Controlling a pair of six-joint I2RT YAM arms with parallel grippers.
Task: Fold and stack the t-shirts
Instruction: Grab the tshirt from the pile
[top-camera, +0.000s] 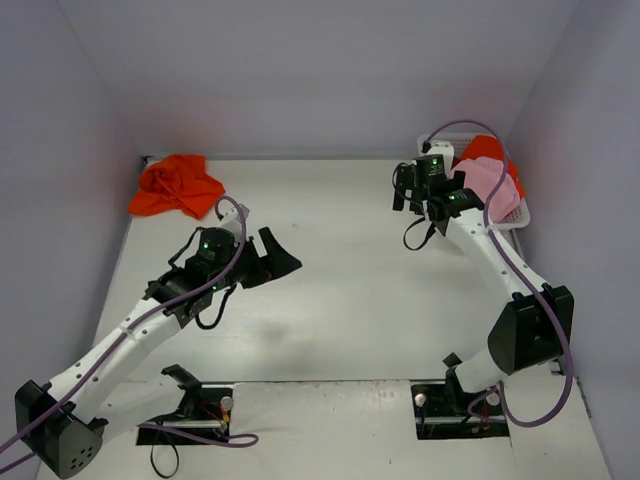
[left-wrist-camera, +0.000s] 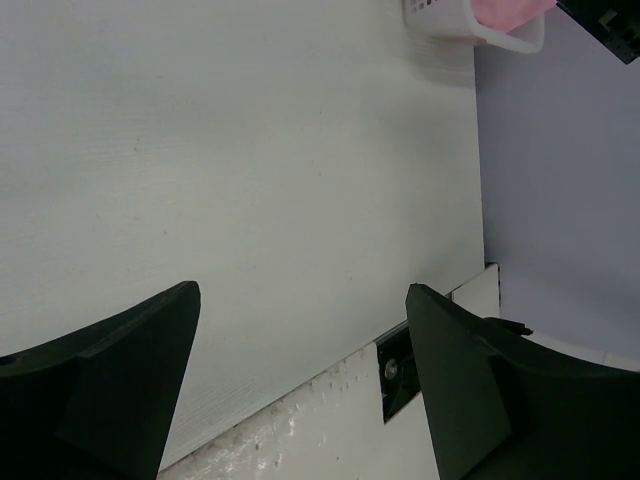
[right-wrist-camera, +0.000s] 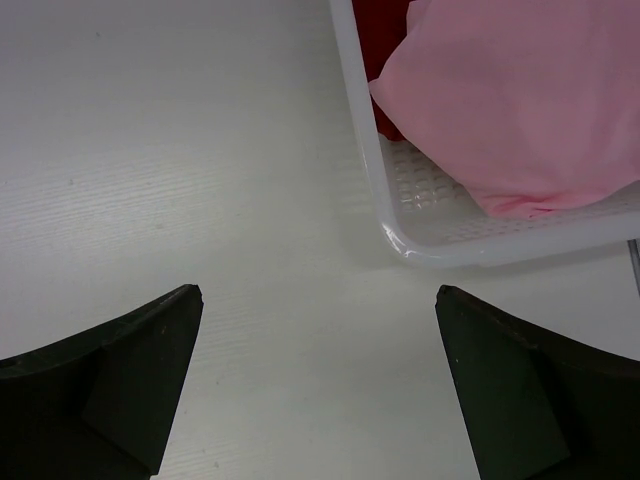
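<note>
1. Table (top-camera: 350, 260): each shirt is best spread flat at its middle.
2. Basket (right-wrist-camera: 400, 238): the pink shirt (right-wrist-camera: 520, 100) heaped inside should be pinched clear of the rim.
3. Right end effector (right-wrist-camera: 315, 290): held wide open and empty, just beside the basket, pink shirt ahead-right.
4. Left end effector (left-wrist-camera: 300, 290): open too, orange shirt (top-camera: 177, 185) well apart.

White table (top-camera: 340, 290), crumpled orange t-shirt (top-camera: 176, 185) at far left corner, white latticed basket (right-wrist-camera: 500, 240) at far right
</note>
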